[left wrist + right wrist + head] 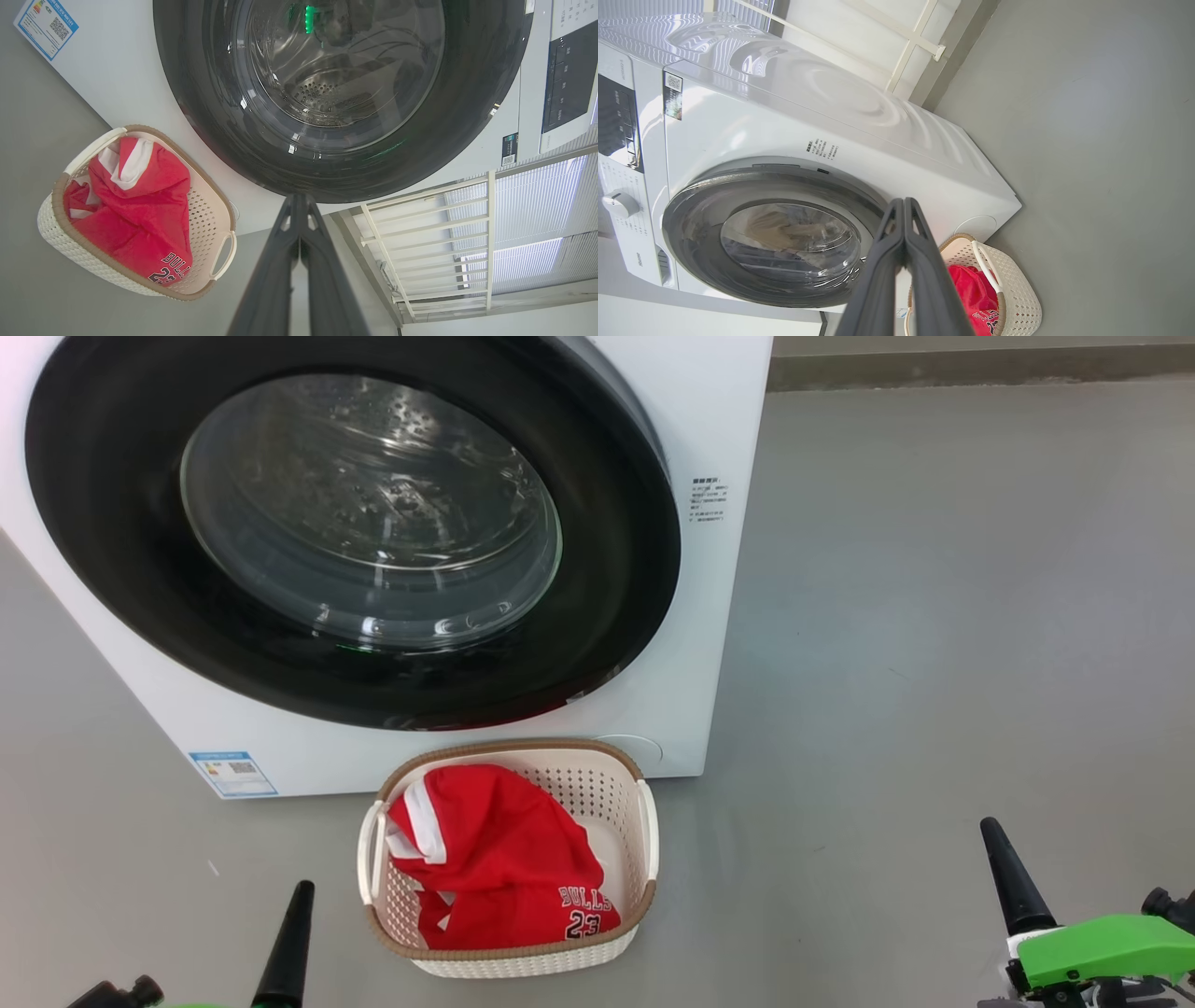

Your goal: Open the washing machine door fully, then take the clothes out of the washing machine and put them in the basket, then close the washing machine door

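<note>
Left gripper [301, 901] at lower left, fingers pointing up and leaning slightly right, jaws pressed together, nothing held. Right gripper [992, 835] at lower right, leaning slightly left, jaws also together, empty, with a green wrist cover [1106, 943] behind it. The two are well apart.

Bright, even daylight; striped glare ripples across the top of the big white box-shaped washing machine [808, 116], whose edges bow in the wrist views.
</note>
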Tool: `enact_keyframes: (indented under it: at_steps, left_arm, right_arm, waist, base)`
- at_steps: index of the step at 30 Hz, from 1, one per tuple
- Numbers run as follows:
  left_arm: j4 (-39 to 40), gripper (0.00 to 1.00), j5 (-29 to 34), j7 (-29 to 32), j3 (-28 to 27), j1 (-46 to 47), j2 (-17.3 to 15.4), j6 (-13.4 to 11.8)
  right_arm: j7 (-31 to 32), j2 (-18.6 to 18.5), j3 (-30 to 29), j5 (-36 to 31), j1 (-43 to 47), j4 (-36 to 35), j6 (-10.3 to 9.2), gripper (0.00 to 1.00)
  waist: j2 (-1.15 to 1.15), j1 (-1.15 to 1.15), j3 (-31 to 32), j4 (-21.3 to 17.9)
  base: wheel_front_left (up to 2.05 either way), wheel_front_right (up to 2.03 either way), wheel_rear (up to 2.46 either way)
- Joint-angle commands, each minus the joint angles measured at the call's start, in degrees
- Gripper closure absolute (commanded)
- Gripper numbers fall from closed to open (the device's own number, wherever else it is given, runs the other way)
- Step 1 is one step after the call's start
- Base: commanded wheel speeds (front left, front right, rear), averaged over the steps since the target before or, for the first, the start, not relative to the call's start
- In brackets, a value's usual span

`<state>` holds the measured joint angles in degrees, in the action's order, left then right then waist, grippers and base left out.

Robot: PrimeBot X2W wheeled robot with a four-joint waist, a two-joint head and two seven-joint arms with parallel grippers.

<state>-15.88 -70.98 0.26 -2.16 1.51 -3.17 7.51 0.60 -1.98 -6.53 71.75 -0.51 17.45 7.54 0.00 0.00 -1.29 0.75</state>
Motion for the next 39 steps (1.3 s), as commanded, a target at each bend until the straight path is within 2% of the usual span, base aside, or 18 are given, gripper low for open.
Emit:
enact_keyframes:
  at_steps: [1, 34, 39]
  left_arm:
    - [1.6, 1.0, -2.1, 0.5, -1.9, 2.5, -0.6, 0.0]
    - [1.9, 1.0, -21.6, 5.8, -3.9, 4.6, -0.1, 0.0]
    - [1.9, 1.0, -21.6, 5.9, -3.9, 4.6, -0.1, 0.0]
  right_arm:
    - [0.5, -0.8, 0.6, 2.0, -2.6, -1.8, 0.0, 1.0]
    - [5.9, -0.9, 0.0, 20.4, -5.7, -3.4, -0.05, 1.0]
    - [5.9, -0.9, 0.0, 20.4, -5.7, -3.4, -0.05, 1.0]
  waist:
    - [0.0, 0.0, 0.1, 0.0]
    - [0.0, 0.0, 1.1, -0.8]
    - [0.0, 0.0, 1.1, -0.8]
  base:
    - [0.0, 0.0, 0.0]
    - [0.0, 0.0, 0.0]
    - [0.0, 0.0, 0.0]
